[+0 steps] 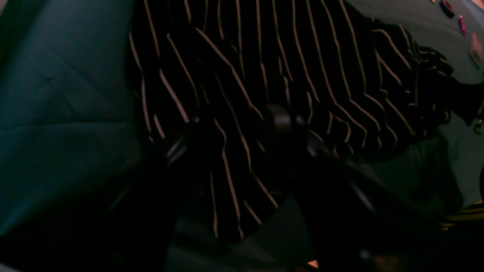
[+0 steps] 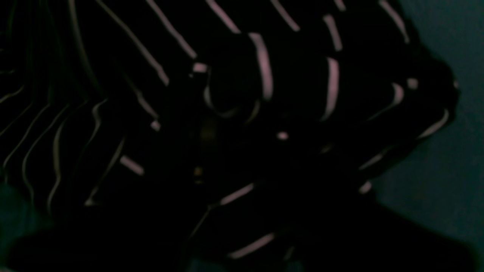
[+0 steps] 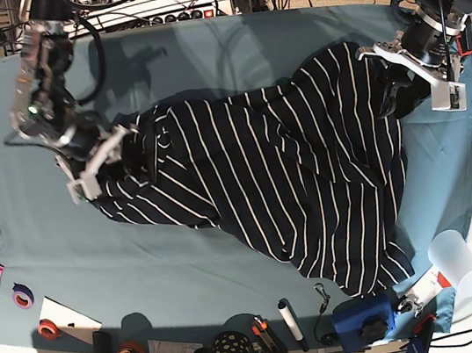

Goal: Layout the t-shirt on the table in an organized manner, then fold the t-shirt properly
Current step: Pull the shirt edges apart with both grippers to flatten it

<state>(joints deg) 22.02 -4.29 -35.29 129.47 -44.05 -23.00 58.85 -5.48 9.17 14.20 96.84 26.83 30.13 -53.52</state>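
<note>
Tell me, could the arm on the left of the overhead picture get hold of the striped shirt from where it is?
Probably yes: the right gripper already sits at the t-shirt edge, nothing between them.

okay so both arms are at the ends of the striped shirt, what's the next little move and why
Probably draw both arms apart, if each has hold of it. The t-shirt lies bunched and skewed on the table, with the left gripper and right gripper at opposite ends. Tension should flatten the creases.
</note>
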